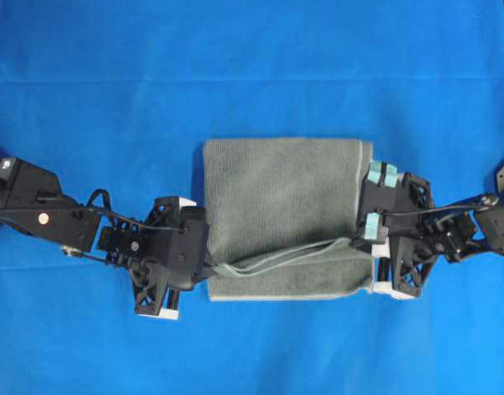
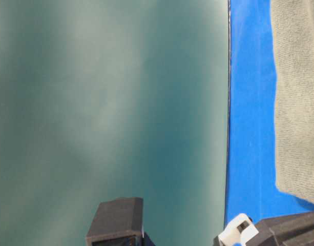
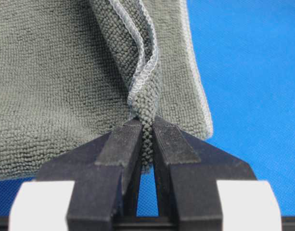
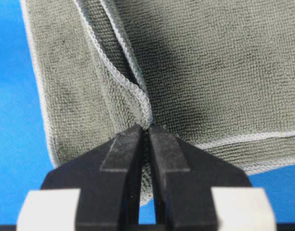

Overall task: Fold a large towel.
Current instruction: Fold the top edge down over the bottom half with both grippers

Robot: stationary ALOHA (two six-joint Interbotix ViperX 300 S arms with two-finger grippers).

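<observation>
Two tools pinching hemmed edge, left tool [image 3: 146, 139], right tool [image 4: 146, 132], grey-green towel [image 1: 276, 189] folded, edge strip stretched between them

- This looks like a robot lab or test bench, not a home.
- A bright blue sheet [image 1: 252, 66] covers the whole tabletop, giving a plain, even backdrop.
- Two black robot arms reach in from either side, each with cables and white printed parts.
- Cameras ride on both wrists, looking along each end effector.
- A blank teal wall [image 2: 105, 102] stands beside the tabletop.
</observation>
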